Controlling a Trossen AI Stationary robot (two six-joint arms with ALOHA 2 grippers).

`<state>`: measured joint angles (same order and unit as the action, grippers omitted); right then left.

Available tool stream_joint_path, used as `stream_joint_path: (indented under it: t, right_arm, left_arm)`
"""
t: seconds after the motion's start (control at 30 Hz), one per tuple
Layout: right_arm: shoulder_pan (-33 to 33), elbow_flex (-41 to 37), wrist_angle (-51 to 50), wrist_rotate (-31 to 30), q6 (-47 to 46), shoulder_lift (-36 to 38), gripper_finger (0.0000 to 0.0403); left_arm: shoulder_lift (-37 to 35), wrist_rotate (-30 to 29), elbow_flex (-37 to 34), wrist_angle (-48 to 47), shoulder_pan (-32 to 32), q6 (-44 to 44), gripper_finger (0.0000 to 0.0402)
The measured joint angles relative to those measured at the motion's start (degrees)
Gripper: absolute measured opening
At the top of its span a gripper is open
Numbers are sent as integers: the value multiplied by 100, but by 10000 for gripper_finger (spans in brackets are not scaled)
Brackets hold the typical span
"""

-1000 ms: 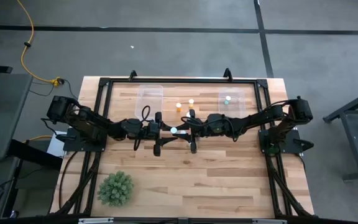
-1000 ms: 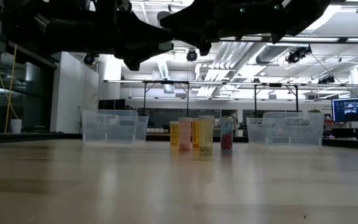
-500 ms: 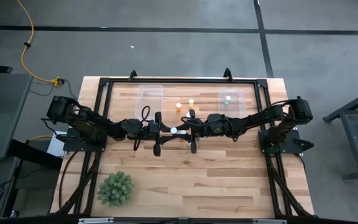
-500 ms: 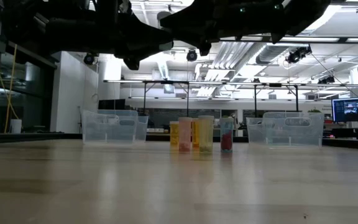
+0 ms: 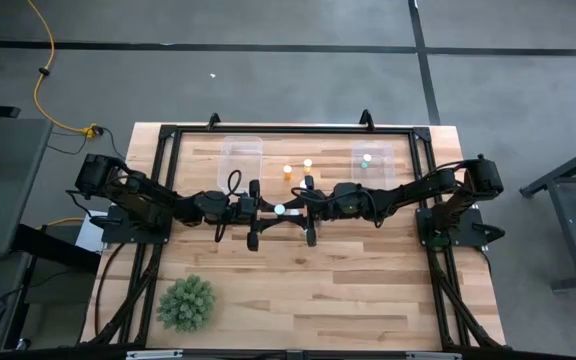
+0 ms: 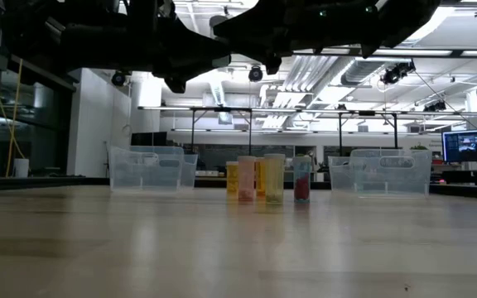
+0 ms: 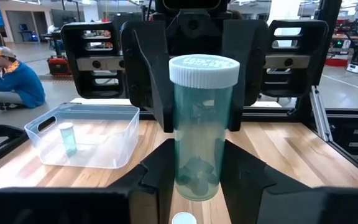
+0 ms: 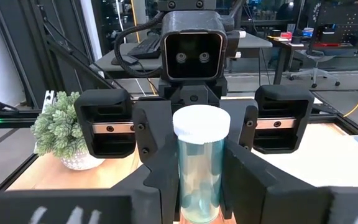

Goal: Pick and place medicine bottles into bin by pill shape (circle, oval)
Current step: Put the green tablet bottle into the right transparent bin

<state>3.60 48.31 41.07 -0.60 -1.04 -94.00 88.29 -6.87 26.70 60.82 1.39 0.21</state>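
A pale greenish bottle with a white cap (image 5: 280, 209) stands upright in the air over the middle of the table, between my two grippers. My left gripper (image 5: 271, 211) reaches it from the table's left and my right gripper (image 5: 291, 208) from the right; both are shut on it. Pills lie at its bottom (image 7: 194, 177). Several small bottles (image 6: 247, 178) (image 6: 273, 177) (image 6: 302, 176) stand on their bases on the table farther back, orange ones among them (image 5: 288, 170) (image 5: 308, 163). My left gripper pinches the bottle's clear body (image 7: 182, 180) between its two fingers, one on each side. The fingers lie level and come from the table's left. The bottle is upright, cap up, clear of the table. My right gripper pinches the same bottle's body (image 8: 186, 186) between its two fingers, one on each side. The fingers lie level and come from the table's right, facing my left gripper. The bottle stands upright between them, cap up.
A clear bin (image 5: 242, 153) sits at the far left. Another clear bin (image 5: 371, 160) at the far right holds one greenish bottle (image 5: 366, 158). A green spiky plant (image 5: 186, 302) stands at the near left. A person (image 7: 14, 78) sits beyond the table.
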Motion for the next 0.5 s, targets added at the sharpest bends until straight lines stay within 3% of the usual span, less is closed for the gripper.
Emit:
stream_joint_path:
  t: [0.3, 0.5]
  right_arm:
    - [14, 11, -467, -422, 135, 123, 204]
    - [4, 548, -2281, -578, 108, 570, 231]
  left_arm:
    - [0, 0, 0, -99, 0, 0, 98]
    - [-2, -174, 0, -461, 9, 2, 99]
